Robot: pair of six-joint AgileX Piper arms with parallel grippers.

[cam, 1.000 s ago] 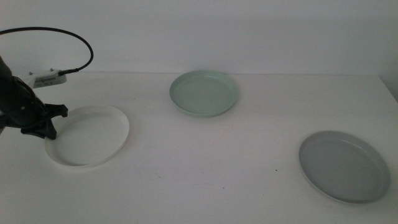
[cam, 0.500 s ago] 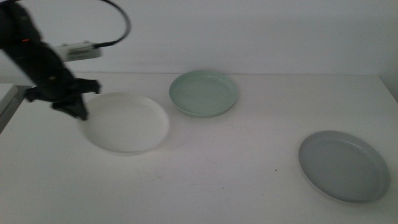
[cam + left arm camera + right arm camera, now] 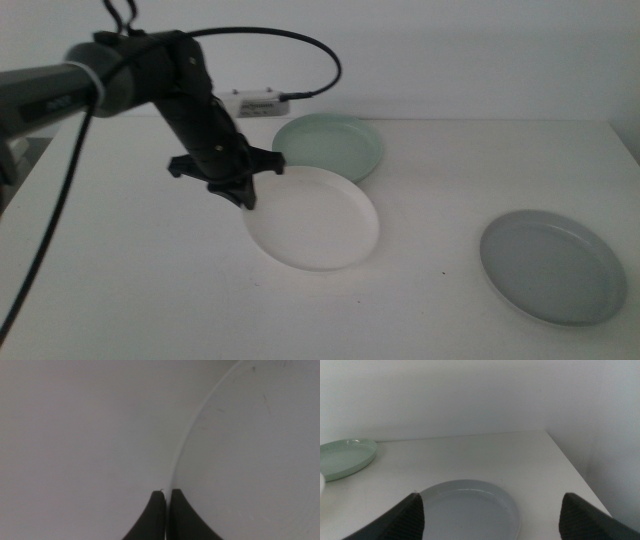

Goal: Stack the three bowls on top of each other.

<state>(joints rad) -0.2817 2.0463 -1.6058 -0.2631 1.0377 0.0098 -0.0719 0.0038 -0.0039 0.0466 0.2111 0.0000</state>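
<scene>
White bowl (image 3: 315, 220) carried rightward, rim overlapping mint bowl (image 3: 328, 147), left gripper (image 3: 243, 192) jaws clamped on its edge, right gripper (image 3: 490, 510) jaws spread wide.

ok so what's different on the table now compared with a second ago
The left claw, shut on the white bowl by its rim, has carried it from the table's left side toward the middle; it now overlaps the near edge of the mint green bowl in the middle view. The mint green bowl and the grey bowl have not moved. The right claw waits open in front of the grey bowl.
</scene>
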